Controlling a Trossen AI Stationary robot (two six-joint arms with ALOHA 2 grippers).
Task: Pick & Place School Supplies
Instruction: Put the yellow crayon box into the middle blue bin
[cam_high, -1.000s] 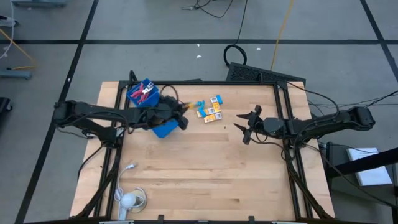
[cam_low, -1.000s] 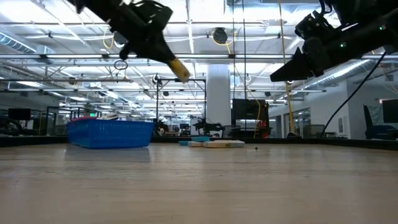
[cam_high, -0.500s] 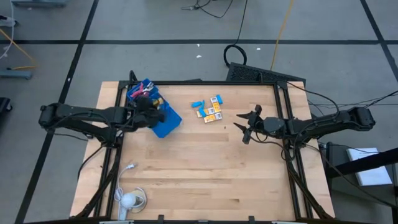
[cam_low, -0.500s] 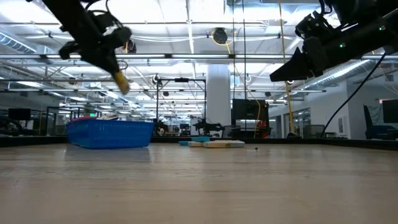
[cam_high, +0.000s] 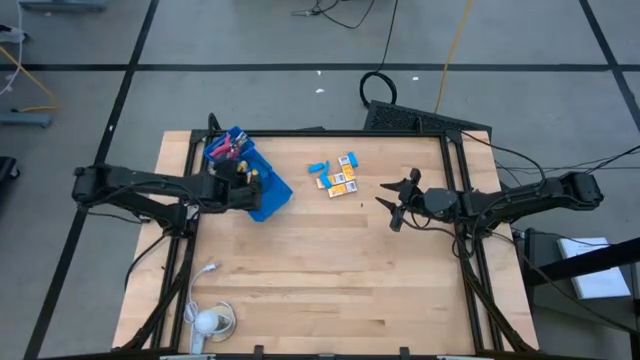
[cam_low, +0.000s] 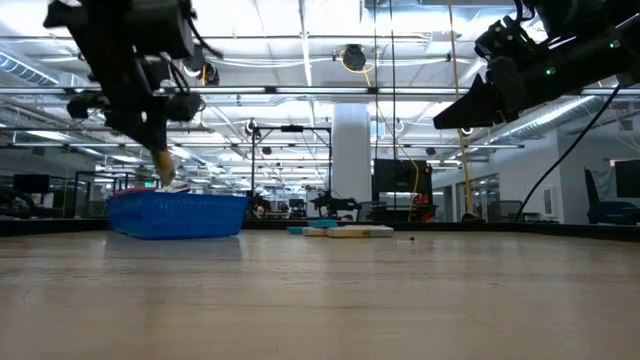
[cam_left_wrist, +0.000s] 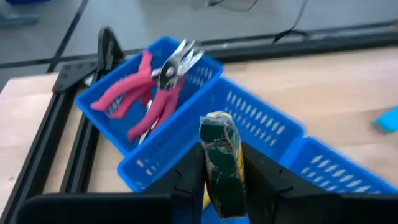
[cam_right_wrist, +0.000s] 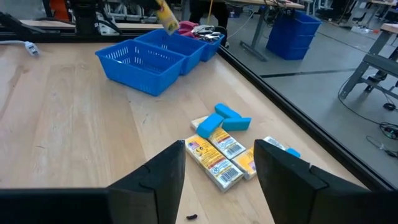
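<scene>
Over the blue tray (cam_high: 262, 196), at about ten o'clock on the counter (cam_high: 320, 270), you can see the left gripper (cam_high: 250, 183) holding a small yellow-orange box (cam_left_wrist: 222, 163) upright, its jaws closed on the box's two flat sides; in the low view that box (cam_low: 163, 166) hangs just above the tray's rim (cam_low: 178, 213). In the tray's compartment toward eleven o'clock lies a pair of red-handled pliers (cam_left_wrist: 152, 87), steel nose pointing away from the left arm. Out toward twelve o'clock from the counter's middle, well apart from the tray, you have the rest of the supplies in a loose cluster: more yellow-orange boxes (cam_right_wrist: 216, 155) lying flat and touching one another, with light-blue pieces (cam_right_wrist: 222, 119) just beside them. The right gripper (cam_high: 397, 201) hovers near that cluster, on its three o'clock side, jaws partly open with nothing between them. Down at seven o'clock, a white cable (cam_high: 205, 280) curls beside a round white object (cam_high: 206, 322) near the counter's edge.
</scene>
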